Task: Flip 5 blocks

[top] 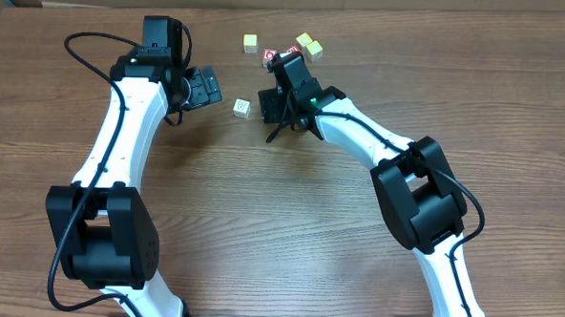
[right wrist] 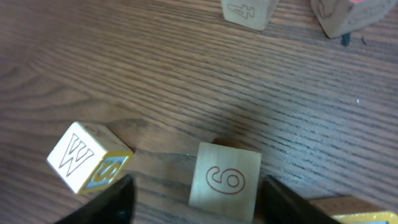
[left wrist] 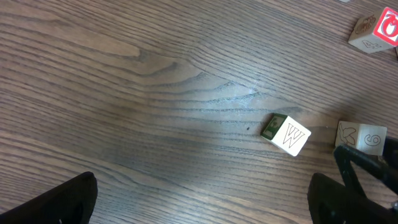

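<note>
On the left of the wooden table [top: 260, 224], the left gripper [top: 207, 86] is held up over bare wood. Its jaws are spread as wide as they go and nothing is held between them. In the left wrist view only its dark fingertips [left wrist: 65, 199] are seen, at the bottom corners.

Just to the right of it, the W block [top: 242, 107] is found lying alone on the table, with a W face turned up and a green-printed side beside it. It is touched by neither gripper.

Next to the right, the 6 block [right wrist: 225, 180] is seen flat on the wood, a pale cube with a red-outlined numeral on top. The right gripper [right wrist: 198, 193] is lowered around it with the jaws partly open and one finger set on each side. A clear gap is left on the side nearer the W block, so the cube is straddled and not clamped. In the overhead view this block is hidden under the gripper.

Farther back, a yellow block [top: 250, 43] is seen on its own. Two red-faced cubes [top: 269, 55] are placed to its right, and two yellow blocks [top: 305, 41] are set close together at the far right.
</note>
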You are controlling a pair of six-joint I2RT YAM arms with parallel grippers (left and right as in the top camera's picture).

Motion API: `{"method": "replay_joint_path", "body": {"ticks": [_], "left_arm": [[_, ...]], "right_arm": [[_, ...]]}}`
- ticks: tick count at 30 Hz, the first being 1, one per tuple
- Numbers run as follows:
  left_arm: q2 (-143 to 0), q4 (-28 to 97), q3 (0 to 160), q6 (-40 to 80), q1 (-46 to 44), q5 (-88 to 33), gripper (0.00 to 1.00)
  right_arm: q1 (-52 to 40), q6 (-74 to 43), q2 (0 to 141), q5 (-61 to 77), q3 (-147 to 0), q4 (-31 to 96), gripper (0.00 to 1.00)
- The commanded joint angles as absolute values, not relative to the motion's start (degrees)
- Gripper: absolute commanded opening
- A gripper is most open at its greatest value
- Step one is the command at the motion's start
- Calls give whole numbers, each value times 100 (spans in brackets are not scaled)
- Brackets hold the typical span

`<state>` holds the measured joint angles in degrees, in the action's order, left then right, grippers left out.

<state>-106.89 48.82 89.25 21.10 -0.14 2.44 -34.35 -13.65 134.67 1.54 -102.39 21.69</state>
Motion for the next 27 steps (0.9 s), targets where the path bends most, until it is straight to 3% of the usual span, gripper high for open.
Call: {"method": "replay_joint_path", "body": {"ticks": [1, 5, 8, 17, 27], "left_arm": [[-10739, 4877, 9043, 2233, -30, 316, 100], [-10739, 4877, 9043, 2233, -30, 316, 100], [-10739, 4877, 9043, 2233, -34, 318, 100], [-10739, 4880, 9043, 2233, -34, 318, 100], [-10739, 4877, 9043, 2233, -34, 318, 100]], "right_arm": [[-3470, -1387, 13600, -5, -10313, 2128, 55], [-3470, -1387, 13596, -40, -10324, 2084, 41], [-3470, -1389, 13502, -38, -10401, 2132, 24], [-3522, -1389, 12444, -36, -10477, 2558, 25], [-3562, -2025, 10440, -30, -10477, 5468, 27]]}}
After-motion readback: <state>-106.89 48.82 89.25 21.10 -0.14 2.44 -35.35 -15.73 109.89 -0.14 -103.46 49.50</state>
